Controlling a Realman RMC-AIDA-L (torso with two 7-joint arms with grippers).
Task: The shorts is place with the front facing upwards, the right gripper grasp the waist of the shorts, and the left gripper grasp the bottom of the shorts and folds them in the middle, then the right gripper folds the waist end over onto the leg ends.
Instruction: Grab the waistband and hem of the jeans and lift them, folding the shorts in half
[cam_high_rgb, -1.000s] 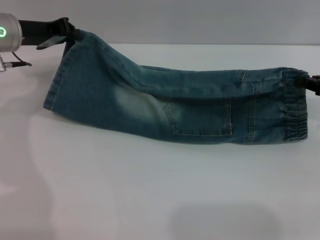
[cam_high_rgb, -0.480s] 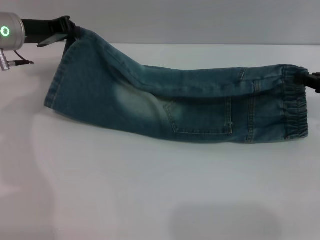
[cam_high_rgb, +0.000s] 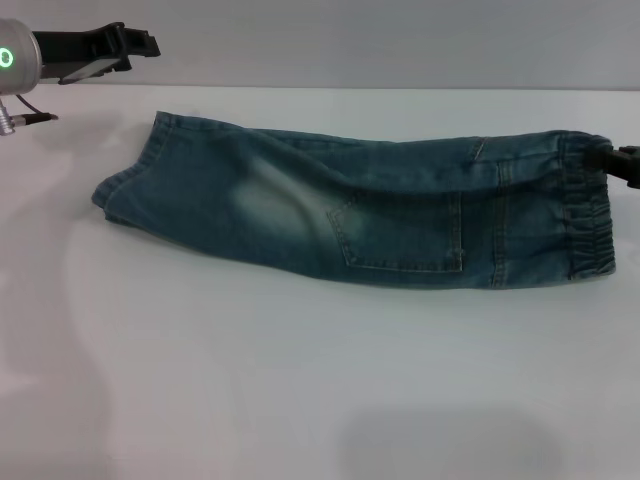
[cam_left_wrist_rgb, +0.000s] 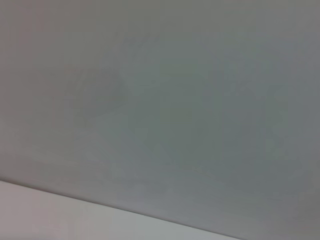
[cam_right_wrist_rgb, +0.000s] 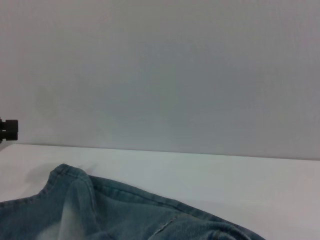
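The shorts (cam_high_rgb: 380, 215) stretch across the white table (cam_high_rgb: 300, 390), their upper waist corner held up off it, doubled lengthwise, with a back pocket facing up. Their leg ends (cam_high_rgb: 128, 180) rest on the table at the left. The ruffled elastic waist (cam_high_rgb: 590, 215) is at the right. My left gripper (cam_high_rgb: 140, 52) hovers open above and behind the leg ends, holding nothing. Only the tip of my right gripper (cam_high_rgb: 622, 165) shows at the right edge of the head view, shut on the waist's upper corner. In the right wrist view the denim (cam_right_wrist_rgb: 100, 212) fills the lower part.
A pale wall (cam_high_rgb: 400, 40) stands behind the table's far edge. The left wrist view shows only that wall (cam_left_wrist_rgb: 160, 100) and a strip of table. A small black part of the left arm (cam_right_wrist_rgb: 9, 129) shows far off in the right wrist view.
My left gripper has let go of the leg ends and drawn back to the left. The raised hem has dropped flat onto the table. The right gripper has stayed put.
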